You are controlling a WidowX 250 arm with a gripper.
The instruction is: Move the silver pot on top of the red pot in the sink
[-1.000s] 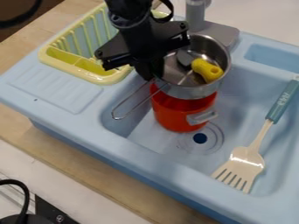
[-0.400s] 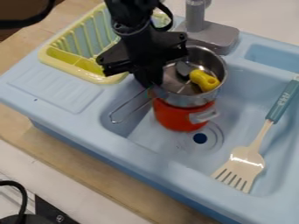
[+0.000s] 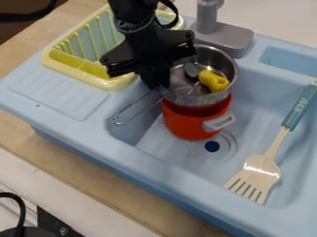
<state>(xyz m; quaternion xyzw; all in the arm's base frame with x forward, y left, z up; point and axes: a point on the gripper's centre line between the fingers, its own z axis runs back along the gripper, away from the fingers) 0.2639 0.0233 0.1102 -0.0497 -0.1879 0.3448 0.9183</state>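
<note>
The black gripper (image 3: 158, 82) hangs over the sink's back left, its tips at the silver pot's wire handle where it meets the pot's left side. The silver pot (image 3: 202, 99) is over the red pot's opening, covering most of it; whether it rests on the rim I cannot tell. Inside it lie a yellow piece (image 3: 213, 80) and a dark grey round-ended piece. The red pot (image 3: 193, 126) stands upright in the blue sink (image 3: 176, 155) beside the drain, its light grey handle facing right.
A cream spatula (image 3: 262, 169) with a teal handle leans along the sink's right side. The yellow dish rack (image 3: 88, 71) stands at the back left, behind the arm. A grey faucet (image 3: 221, 37) rises at the back edge, close behind the silver pot.
The gripper and silver pot have shifted a little left, and the pot first lowered towards the red pot. The wire handle has moved left too. The red pot's handle has shifted slightly right.
</note>
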